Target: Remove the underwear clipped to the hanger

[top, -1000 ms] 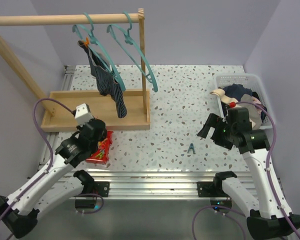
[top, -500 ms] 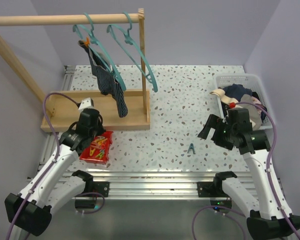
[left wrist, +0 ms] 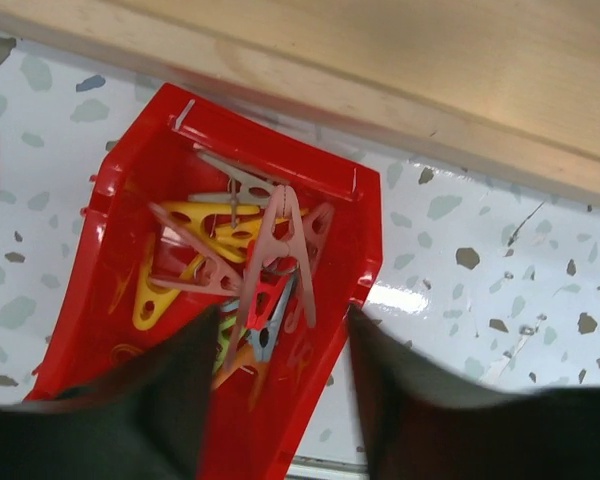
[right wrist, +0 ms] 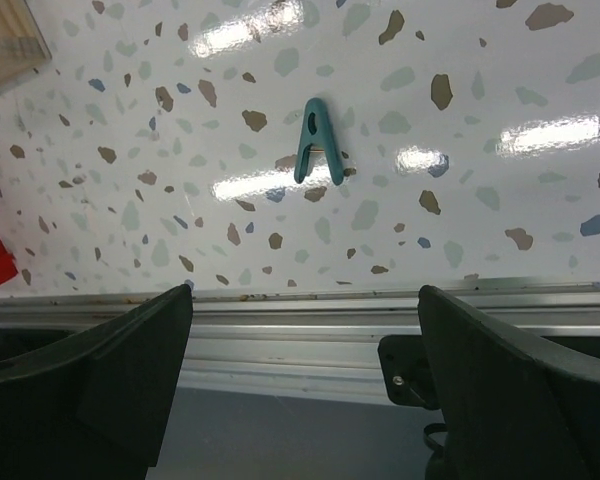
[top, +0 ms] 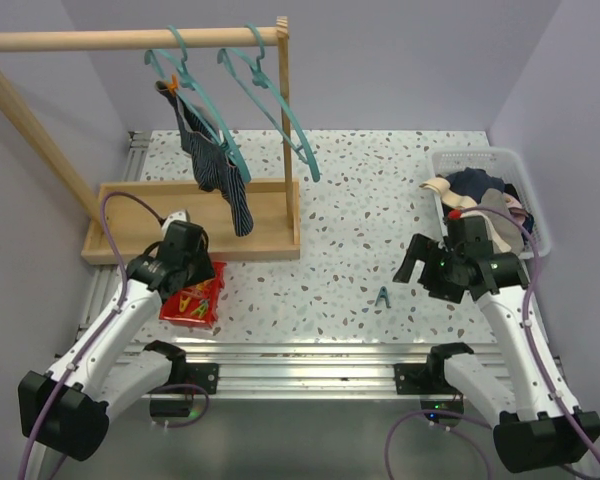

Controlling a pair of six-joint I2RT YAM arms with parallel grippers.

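Observation:
Dark navy striped underwear [top: 217,170] hangs from the left teal hanger [top: 195,105] on the wooden rail, held at its upper end by an orange clip [top: 166,88]. The second teal hanger [top: 275,105] is bare. My left gripper [top: 186,277] hovers over a red tray [top: 168,312]; in the left wrist view the left gripper [left wrist: 282,322] is open, with a pink clip [left wrist: 280,245] lying among the clips below. My right gripper [top: 415,262] stands open above the table, nothing between its fingers [right wrist: 130,350].
A teal clip [top: 382,297] [right wrist: 317,140] lies loose on the speckled table. A white basket [top: 475,158] at the right holds dark and beige cloth. The wooden rack base [top: 270,215] lies behind the red tray [left wrist: 120,240].
My left gripper shifted over the red tray and opened; a pink clip now lies in the tray. The bare hanger swung slightly. The right arm barely moved.

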